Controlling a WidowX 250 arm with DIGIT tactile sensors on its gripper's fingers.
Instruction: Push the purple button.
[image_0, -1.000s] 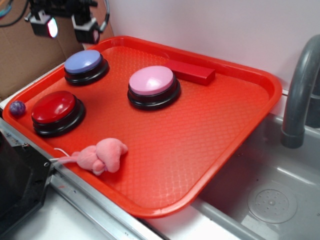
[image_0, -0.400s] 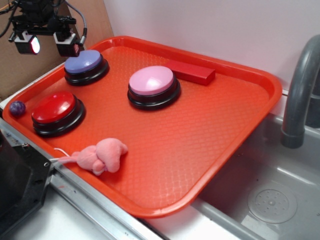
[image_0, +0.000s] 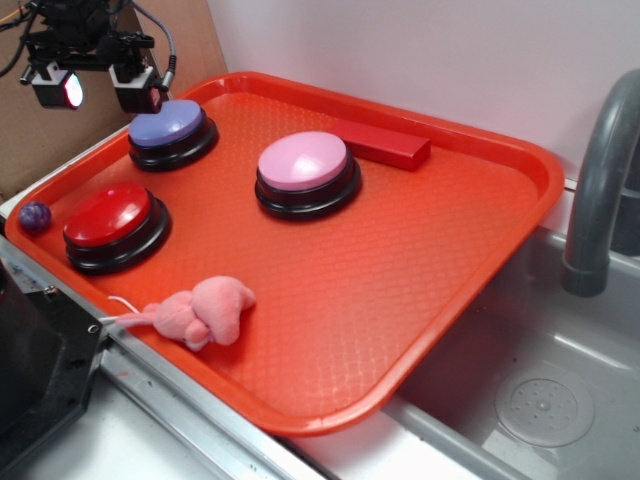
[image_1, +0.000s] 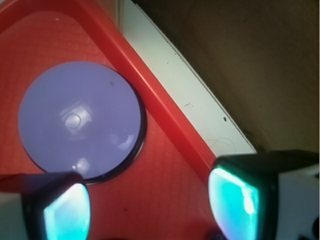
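While apparently spread, gripper (image_0: 93, 88) hovers beside purple button (image_0: 166, 124).

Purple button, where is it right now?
Exterior view: the purple button sits in the tray's far-left corner, behind the red button, left of the pink button, beside the open gripper.

Gripper poised high at the rear left corner.
The gripper (image_0: 97, 87) hangs with its jaws spread wide, two fingertips (image_1: 239, 200) glowing, touching nothing.
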